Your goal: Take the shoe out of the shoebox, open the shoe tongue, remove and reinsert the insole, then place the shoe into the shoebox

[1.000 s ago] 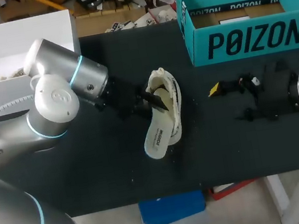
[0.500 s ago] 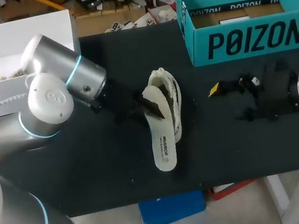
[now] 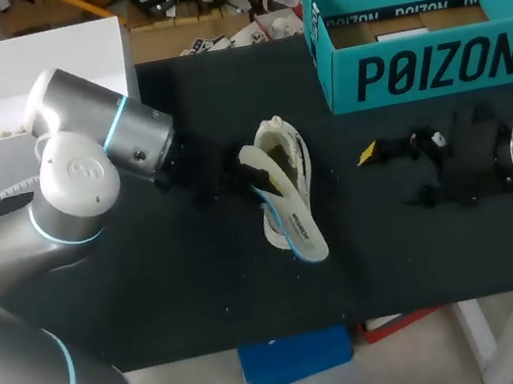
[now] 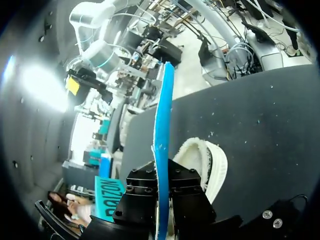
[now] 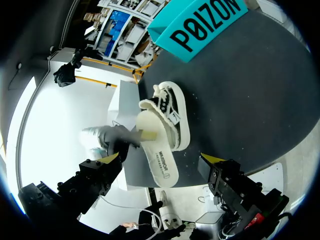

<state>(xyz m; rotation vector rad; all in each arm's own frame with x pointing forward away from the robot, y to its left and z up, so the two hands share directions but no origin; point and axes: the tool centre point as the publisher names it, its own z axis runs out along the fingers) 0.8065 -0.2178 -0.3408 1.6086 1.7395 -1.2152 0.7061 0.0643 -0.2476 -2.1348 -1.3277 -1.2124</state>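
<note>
With the shoe (image 3: 291, 149) out of the far-right shoebox (image 3: 434, 69), the left gripper (image 3: 241, 181) pinched the apparently freed insole (image 3: 295, 230), while the right gripper (image 3: 393, 175) sat spread and empty; reinsertion and boxing remained.

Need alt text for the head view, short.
Left claw grips a pale insole at the white shoe on the black table, its free end toward the near edge. Teal shoebox stands far right; right claw open in front of it.
</note>
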